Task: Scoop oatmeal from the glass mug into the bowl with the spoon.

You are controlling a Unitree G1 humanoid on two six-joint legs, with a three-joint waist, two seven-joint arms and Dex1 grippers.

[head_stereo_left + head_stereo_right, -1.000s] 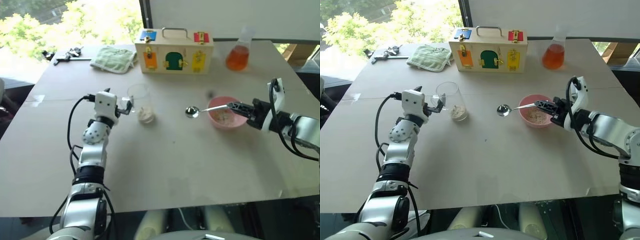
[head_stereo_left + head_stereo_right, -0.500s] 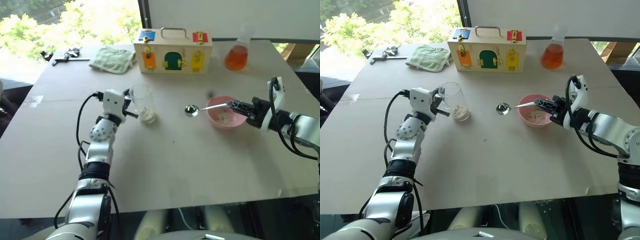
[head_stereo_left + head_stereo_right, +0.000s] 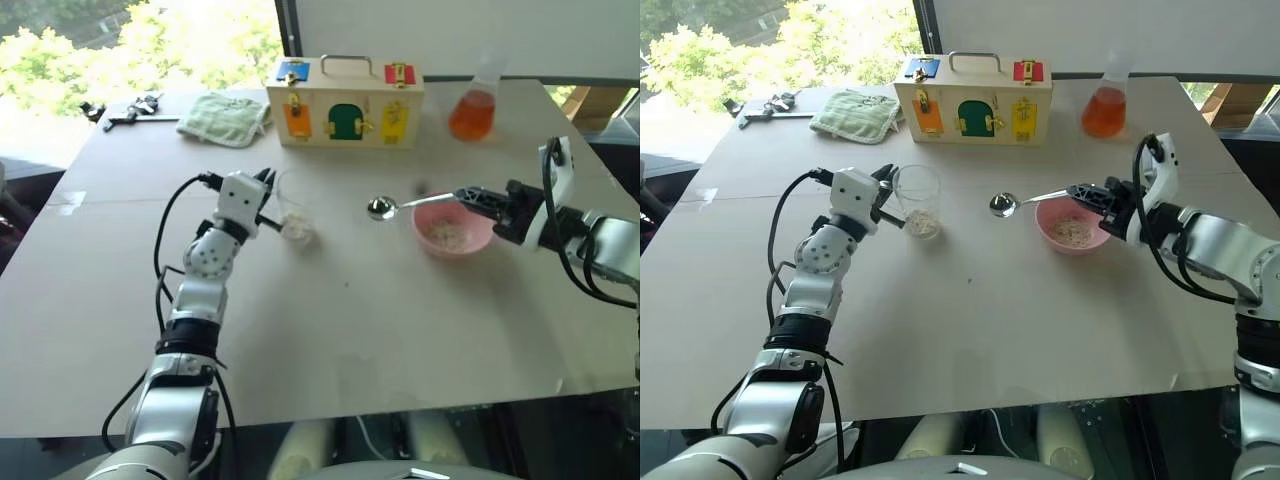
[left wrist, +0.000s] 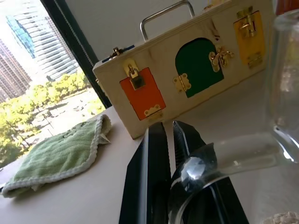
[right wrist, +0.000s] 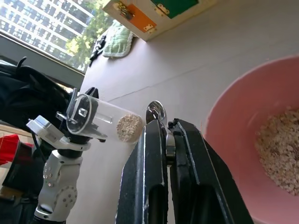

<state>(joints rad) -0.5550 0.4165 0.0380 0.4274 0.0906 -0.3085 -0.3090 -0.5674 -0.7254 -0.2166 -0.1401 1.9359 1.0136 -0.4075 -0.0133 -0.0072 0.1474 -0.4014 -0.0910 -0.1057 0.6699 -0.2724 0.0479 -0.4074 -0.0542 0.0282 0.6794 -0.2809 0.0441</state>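
Counter (image 3: 970, 330): pale beige, large window with trees beyond the far left corner.
Oatmeal (image 3: 923, 222): small pale clump at the bottom of the glass mug; more of it lying in the bowl.
Glass mug (image 3: 917, 199): clear, towards the middle of the counter, left of centre, handle turned to the left fingers.
Left fingers (image 3: 883, 196): closed tight on the mug's handle, seen pinched between them in the left wrist view.
Spoon (image 3: 1006, 204): silver, held level above the counter between mug and bowl, oval end empty as far as visible.
Right fingers (image 3: 1087, 193): closed on the spoon's handle end, over the bowl's far rim.
Bowl (image 3: 1069, 236): pink, right of centre, just beside the spoon's tip.
Wooden box (image 3: 973, 99): latched coloured doors, metal handle, near the far edge.
Green cloth (image 3: 851, 114): left of the box.
Flask (image 3: 1106, 108): orange liquid, towards the far right corner.
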